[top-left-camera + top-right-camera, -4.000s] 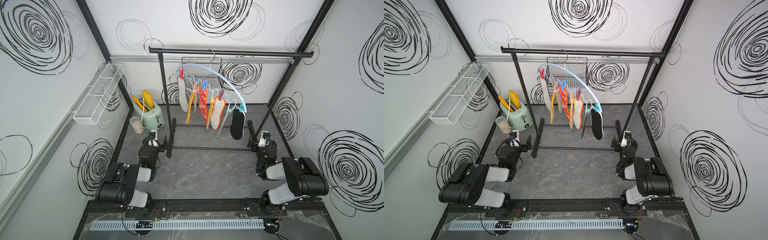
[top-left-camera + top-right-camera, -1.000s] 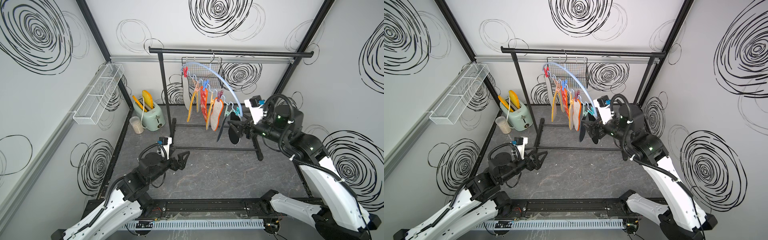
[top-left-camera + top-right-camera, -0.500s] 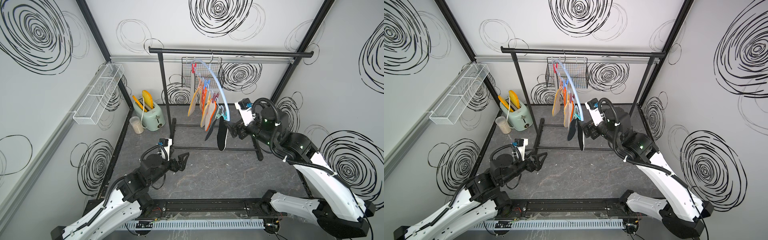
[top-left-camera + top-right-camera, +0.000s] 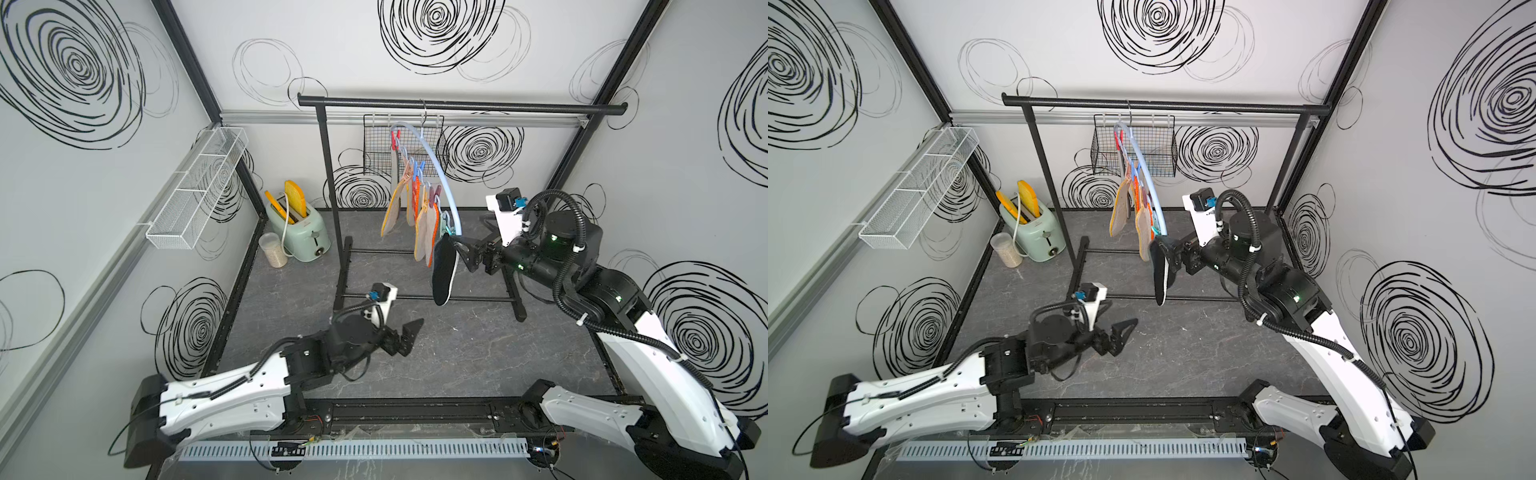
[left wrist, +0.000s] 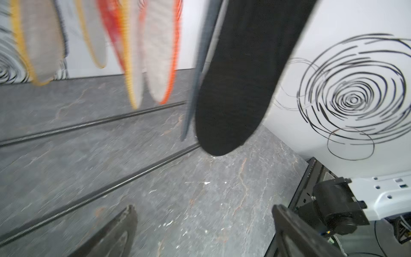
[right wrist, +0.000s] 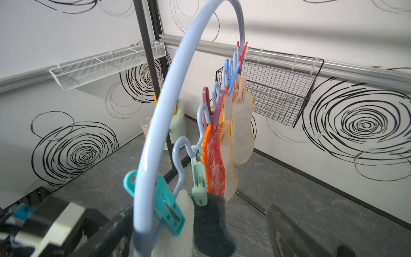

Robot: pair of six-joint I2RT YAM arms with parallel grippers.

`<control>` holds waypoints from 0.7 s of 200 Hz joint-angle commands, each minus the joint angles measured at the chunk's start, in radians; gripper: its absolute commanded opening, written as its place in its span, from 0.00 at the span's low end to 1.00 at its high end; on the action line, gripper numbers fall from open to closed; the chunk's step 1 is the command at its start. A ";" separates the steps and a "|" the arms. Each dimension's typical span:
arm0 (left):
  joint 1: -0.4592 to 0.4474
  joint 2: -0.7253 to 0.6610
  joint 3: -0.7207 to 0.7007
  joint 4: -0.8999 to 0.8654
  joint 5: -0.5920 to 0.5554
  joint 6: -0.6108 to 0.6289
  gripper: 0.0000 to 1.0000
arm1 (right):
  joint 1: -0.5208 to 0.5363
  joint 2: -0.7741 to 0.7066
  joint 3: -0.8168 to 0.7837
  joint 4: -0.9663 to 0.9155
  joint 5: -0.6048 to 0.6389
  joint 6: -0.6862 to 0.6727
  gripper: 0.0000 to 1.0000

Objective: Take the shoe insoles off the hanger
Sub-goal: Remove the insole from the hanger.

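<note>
On the right tool (image 4: 465, 254) the jaws stand spread wide and pinch nothing. They straddle the near end of the pale blue arched plastic hanger (image 6: 159, 106), where a teal clip peg (image 6: 160, 200) bites the top of the long black foot-shaped insole (image 4: 444, 270). The left tool (image 4: 405, 337) is spread too and empty, low over the dark grey marbled worktop (image 4: 478, 361), near that insole's lower tip but apart from it. The other insoles (orange-edged, beige, grey-blue) hang pegged in a row further back along the hanger, which hooks over the tall black garment rail (image 4: 457, 107). Judgement: close on the black pad just under the peg, clear of the arch and the peg itself, then draw straight down along the pad's length. A sideways tug would likely only spin the hanger on its hook, so the left tool could steady it or the pad's lower tip. Four seconds back both arms sat folded at the front and the hanger hung broadside. Now it has swung nearly end-on toward the right arm, both arms are extended, and no insole appears to be off yet.
</note>
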 commanded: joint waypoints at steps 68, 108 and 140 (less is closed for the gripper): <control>-0.127 0.263 0.189 0.308 -0.502 0.132 0.99 | -0.024 -0.034 -0.043 0.075 -0.121 0.086 0.93; -0.094 0.386 0.250 0.409 -0.548 0.163 0.99 | -0.026 -0.041 -0.052 0.089 -0.111 0.107 0.92; -0.070 0.491 0.309 0.445 -0.596 0.182 0.99 | -0.027 -0.039 -0.053 0.090 -0.113 0.111 0.92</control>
